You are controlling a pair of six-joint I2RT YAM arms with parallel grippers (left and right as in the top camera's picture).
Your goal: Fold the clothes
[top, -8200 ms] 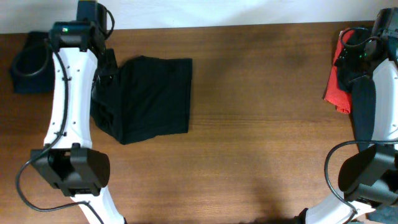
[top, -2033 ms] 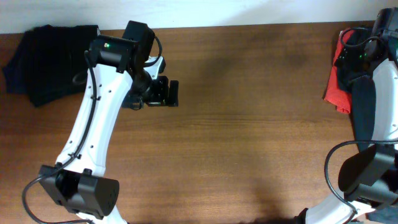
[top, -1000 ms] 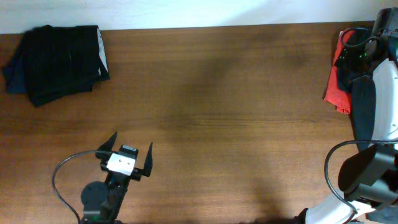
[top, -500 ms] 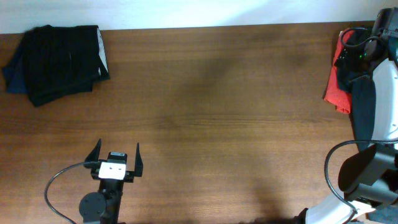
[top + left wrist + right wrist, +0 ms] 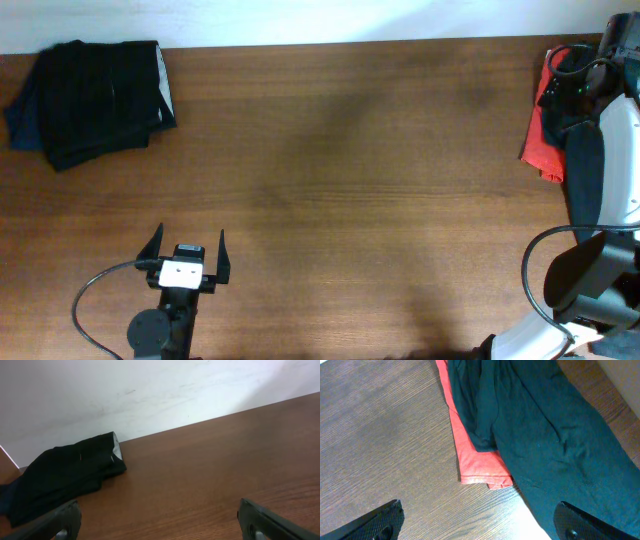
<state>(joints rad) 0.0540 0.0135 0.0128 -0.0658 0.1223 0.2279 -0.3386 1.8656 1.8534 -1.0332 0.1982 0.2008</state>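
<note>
Black clothes (image 5: 100, 95) folded in a pile at the far left corner, red one (image 5: 475, 460) and dark one (image 5: 545, 435) at the right not folded yet, left gripper (image 5: 188, 247) and right gripper (image 5: 480, 522) wide open, empty.

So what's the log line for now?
left end effector open | right end effector open above red garment | black garment folded far-left

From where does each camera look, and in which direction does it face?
Overhead: above the table, facing down; shows the right arm and the left gripper.
Left wrist: low on the left arm, facing the wall and the black pile; own fingertips at the bottom corners.
Right wrist: over the red garment and a dark garment, facing down; own fingertips at the bottom corners.
Shared: overhead and left wrist both show the black pile.
</note>
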